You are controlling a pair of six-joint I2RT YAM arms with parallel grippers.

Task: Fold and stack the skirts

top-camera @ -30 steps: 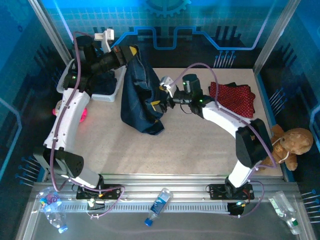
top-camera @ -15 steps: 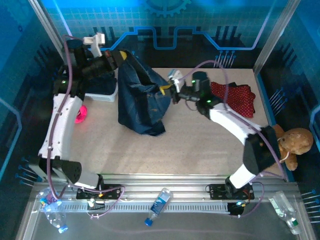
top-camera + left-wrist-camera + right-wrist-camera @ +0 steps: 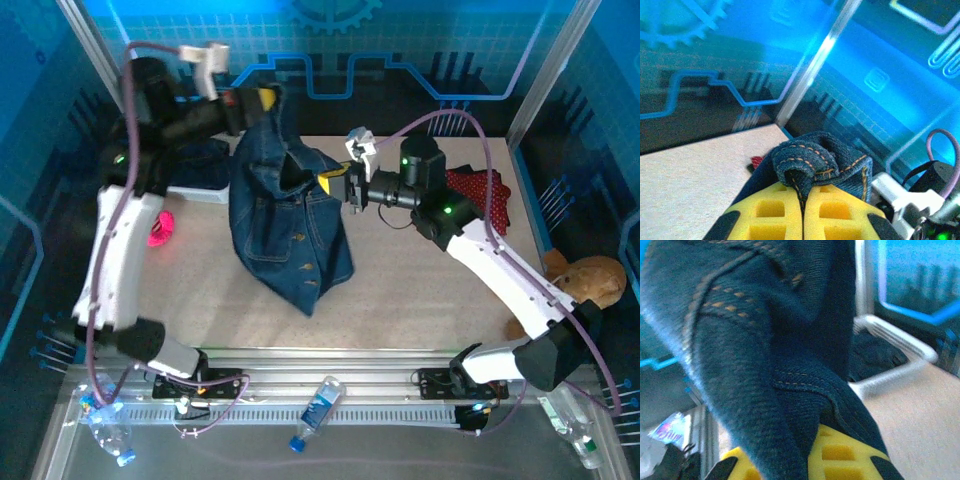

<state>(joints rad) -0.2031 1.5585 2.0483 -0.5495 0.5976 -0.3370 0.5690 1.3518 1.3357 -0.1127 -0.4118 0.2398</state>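
Flanking the hanging denim skirt (image 3: 285,235): red skirt (image 3: 485,195), white basket (image 3: 207,194).

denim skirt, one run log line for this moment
denim skirt: held up, hanging over table | left jaws: shut on it | right jaws: shut on it | red skirt: on table, right

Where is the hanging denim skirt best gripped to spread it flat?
At its stitched top edge, one corner from each side, as the left tool and right tool pinch it; the denim skirt hangs freely below those two points.
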